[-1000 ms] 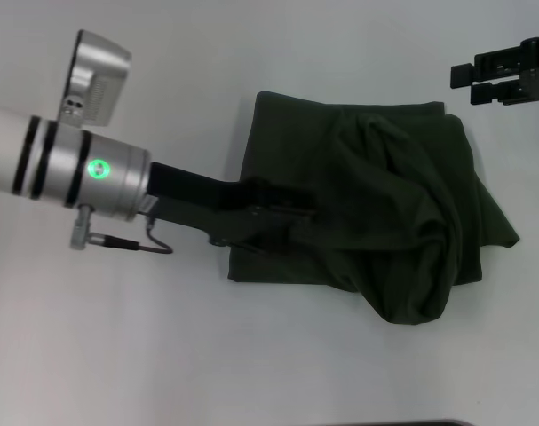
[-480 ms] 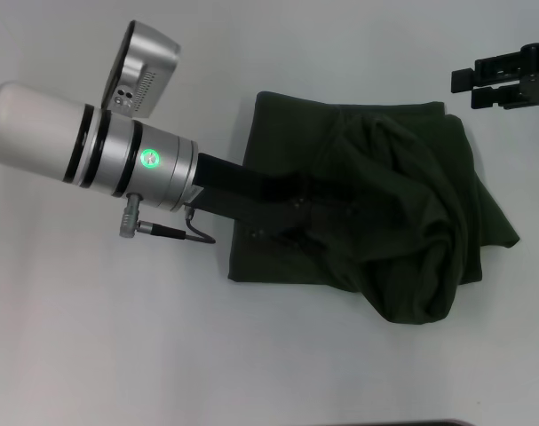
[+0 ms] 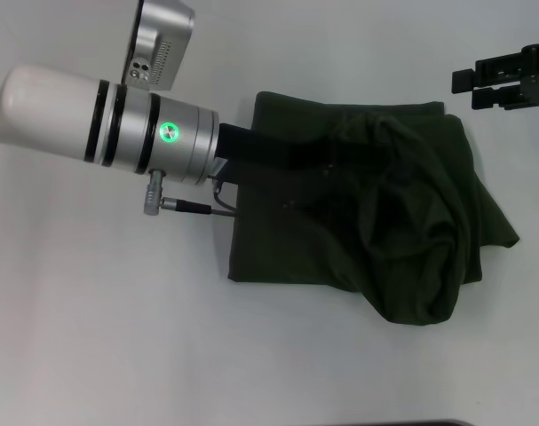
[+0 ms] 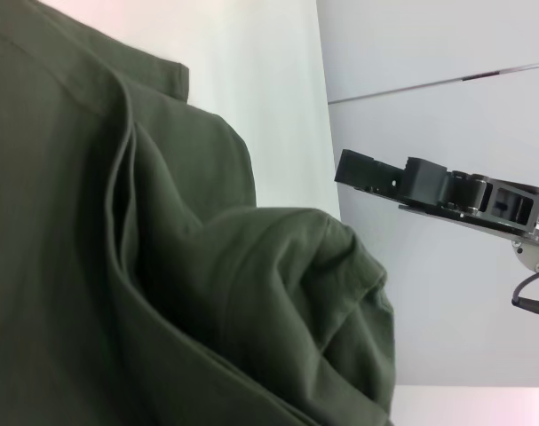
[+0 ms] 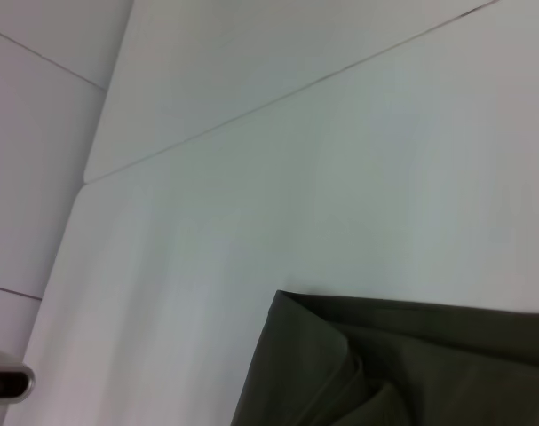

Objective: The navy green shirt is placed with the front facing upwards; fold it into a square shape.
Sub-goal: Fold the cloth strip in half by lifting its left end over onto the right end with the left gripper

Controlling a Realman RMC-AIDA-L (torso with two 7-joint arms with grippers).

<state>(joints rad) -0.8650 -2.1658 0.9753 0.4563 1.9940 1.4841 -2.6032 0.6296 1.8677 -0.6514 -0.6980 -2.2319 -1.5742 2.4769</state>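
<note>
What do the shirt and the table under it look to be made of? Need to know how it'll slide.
The navy green shirt looks like soft matte cotton-type knit: it drapes in rounded folds with no sheen. The table looks like a smooth white hard surface, possibly laminate; the exact material is unclear. The left gripper is over the shirt; the right gripper sits beside it.

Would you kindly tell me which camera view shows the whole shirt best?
The head view: most of the navy green shirt lies visible, rumpled on its right. The left wrist view shows close-up folds, the right wrist view just one corner.
</note>
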